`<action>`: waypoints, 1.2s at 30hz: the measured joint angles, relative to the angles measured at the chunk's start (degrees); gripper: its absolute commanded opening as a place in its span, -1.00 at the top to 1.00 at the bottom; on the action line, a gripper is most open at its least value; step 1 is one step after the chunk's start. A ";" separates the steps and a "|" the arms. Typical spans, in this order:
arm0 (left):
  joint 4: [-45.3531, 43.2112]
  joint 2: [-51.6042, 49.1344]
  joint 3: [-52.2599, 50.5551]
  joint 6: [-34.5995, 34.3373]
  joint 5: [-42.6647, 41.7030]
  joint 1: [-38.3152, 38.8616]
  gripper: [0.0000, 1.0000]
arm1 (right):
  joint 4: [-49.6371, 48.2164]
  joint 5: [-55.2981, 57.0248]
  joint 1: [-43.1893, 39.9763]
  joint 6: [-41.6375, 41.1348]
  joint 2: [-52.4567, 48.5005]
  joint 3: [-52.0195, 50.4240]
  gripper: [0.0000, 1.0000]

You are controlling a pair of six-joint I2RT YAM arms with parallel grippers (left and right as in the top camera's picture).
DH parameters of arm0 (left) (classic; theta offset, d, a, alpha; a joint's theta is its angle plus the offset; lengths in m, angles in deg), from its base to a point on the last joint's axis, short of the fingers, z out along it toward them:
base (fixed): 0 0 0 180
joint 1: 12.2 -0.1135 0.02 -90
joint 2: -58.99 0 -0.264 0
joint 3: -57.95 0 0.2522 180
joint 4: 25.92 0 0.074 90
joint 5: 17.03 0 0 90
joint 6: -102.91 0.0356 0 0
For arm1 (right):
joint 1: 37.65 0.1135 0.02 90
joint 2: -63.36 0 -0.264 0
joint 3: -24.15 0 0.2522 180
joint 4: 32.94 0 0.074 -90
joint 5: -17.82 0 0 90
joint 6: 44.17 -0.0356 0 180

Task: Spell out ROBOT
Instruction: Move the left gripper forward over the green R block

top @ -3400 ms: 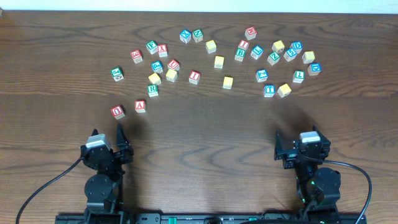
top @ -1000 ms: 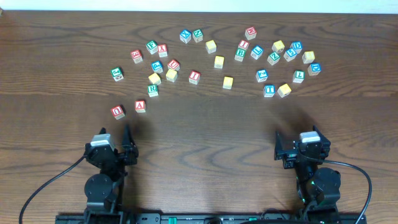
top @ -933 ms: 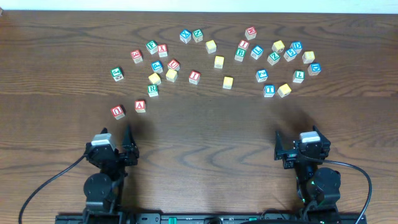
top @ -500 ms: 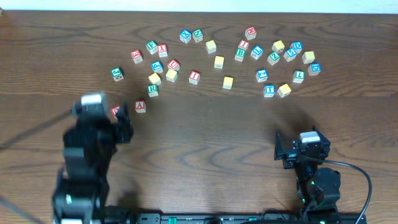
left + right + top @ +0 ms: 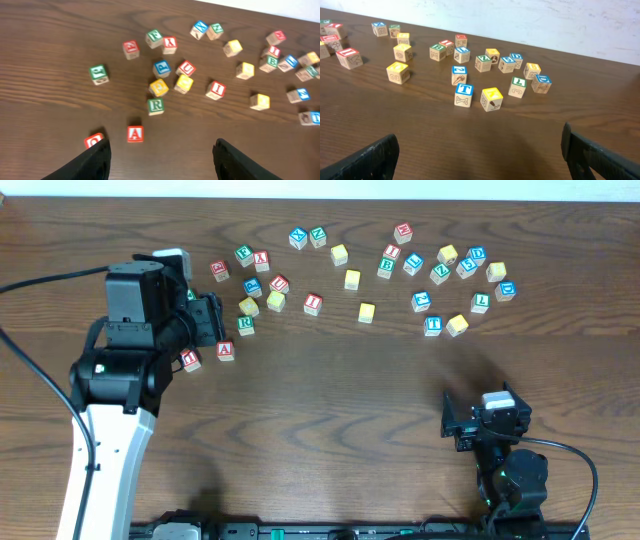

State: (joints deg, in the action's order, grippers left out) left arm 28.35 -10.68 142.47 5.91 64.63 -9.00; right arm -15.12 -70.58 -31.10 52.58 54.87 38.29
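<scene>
Overhead: no word was begun. R sat among the left cubes, with B and T well apart on the right. Left wrist: the left gripper hovered released and empty, just short of the green-lettered wooden R. Right wrist: the right gripper gaped empty, with the blue T ahead.

1 dark brown wooden table fills the scene, its grain running from left to right across the front of the right gripper. Well ahead of that gripper, past the table's far edge, stands 1 pale, whitish wall with a faintly mottled surface. Ahead of the left gripper and off to its right, the wall shows only as a pale corner strip. The light is soft and even, leaving a dull sheen on the wood.
</scene>
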 measured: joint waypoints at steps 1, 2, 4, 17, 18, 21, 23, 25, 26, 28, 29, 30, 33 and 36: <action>0.00 -0.24 0.00 0.00 -0.59 0.00 -0.29 | 0.00 0.00 0.00 0.02 0.00 0.00 -0.99; 0.02 -0.46 0.00 0.00 -1.46 0.00 -0.29 | 0.00 0.00 0.00 0.02 0.00 0.00 -0.99; 0.02 -0.85 0.00 0.00 -3.30 0.00 -0.29 | 0.00 0.00 0.00 0.00 0.00 0.00 -0.99; -0.48 -7.02 0.00 0.00 -6.38 0.00 -0.29 | 0.00 0.00 0.00 0.00 0.00 0.00 -0.98; -0.50 -8.04 0.00 0.00 -6.36 0.00 -0.29 | 0.00 0.00 0.00 0.02 0.00 0.00 -0.98; -0.55 -12.00 0.00 0.00 -6.36 0.00 -0.29 | 0.00 0.00 0.00 0.00 0.00 0.00 -0.99; -0.63 -13.73 0.00 0.00 -6.36 0.00 -0.29 | 0.00 0.00 0.00 0.02 0.00 0.00 -0.99; -0.63 -15.37 0.00 -0.02 -6.36 0.00 -0.29 | 0.00 0.00 0.00 0.00 0.00 0.00 -0.98; -0.61 -15.96 0.00 -0.02 -6.36 0.00 -0.29 | 0.00 0.00 0.00 0.02 0.00 0.00 -0.99; -0.63 -16.63 0.00 0.00 -6.36 0.00 -0.29 | 0.00 0.00 0.00 0.00 0.00 0.00 -0.98; -0.68 -16.72 0.00 0.00 -6.36 0.00 -0.29 | 0.00 0.00 0.00 0.02 0.00 0.00 -0.98; -0.72 -16.72 0.00 0.00 -6.36 0.00 -0.29 | 0.00 0.00 0.00 0.00 0.00 0.00 -0.99; -1.38 -16.72 0.00 0.00 -6.36 0.00 -0.29 | 0.00 0.00 0.00 0.02 0.00 0.00 -0.99; -2.84 -16.72 0.00 -0.02 -6.36 0.00 -0.29 | 0.00 0.00 0.00 0.02 0.00 0.00 -0.98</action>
State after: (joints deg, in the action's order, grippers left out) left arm 25.51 -27.40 142.47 5.88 58.27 -9.00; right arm -15.12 -70.58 -31.10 52.60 54.87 38.29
